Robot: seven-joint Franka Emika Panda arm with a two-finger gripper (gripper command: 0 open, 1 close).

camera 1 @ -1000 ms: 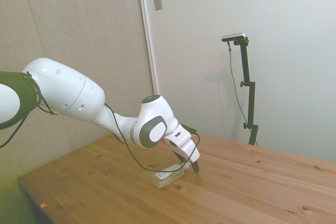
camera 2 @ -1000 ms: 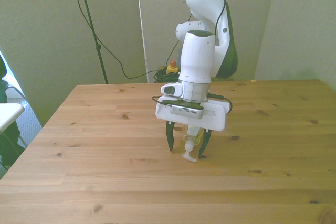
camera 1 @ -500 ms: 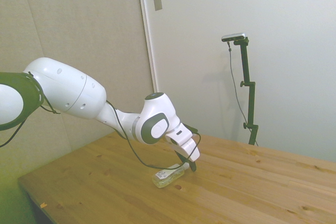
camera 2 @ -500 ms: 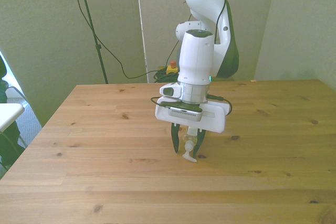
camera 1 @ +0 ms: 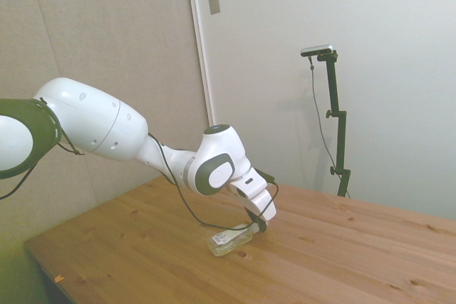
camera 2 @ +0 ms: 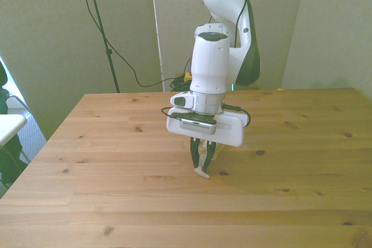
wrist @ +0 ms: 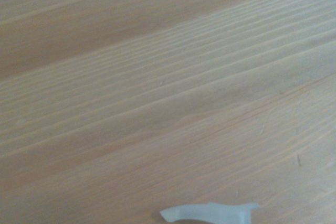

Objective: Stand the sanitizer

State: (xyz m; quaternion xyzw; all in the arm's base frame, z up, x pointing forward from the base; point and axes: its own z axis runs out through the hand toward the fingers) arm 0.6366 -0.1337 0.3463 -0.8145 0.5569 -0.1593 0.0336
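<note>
The sanitizer (camera 1: 228, 242) lies on its side on the wooden table (camera 1: 342, 261), a clear bottle of pale liquid with a white label. My gripper (camera 1: 258, 228) comes down at its pump end, and the dark fingers are shut on the neck just behind the white pump top. In the front view the gripper (camera 2: 202, 162) hides most of the bottle. Only the white pump nozzle (camera 2: 201, 173) pokes out below the fingertips, just above the table. The wrist view shows blurred wood grain and the tip of the pump nozzle (wrist: 210, 213).
A black cable loops from the wrist down beside the bottle (camera 1: 192, 220). Bare table (camera 2: 104, 190) surrounds the gripper on all sides. At the front view's left edge a white surface (camera 2: 9, 126) stands off the table.
The fingers have gone from wide open around the pump end to shut on the bottle's neck. The wrist has shifted slightly toward the front view's left and tilted.
</note>
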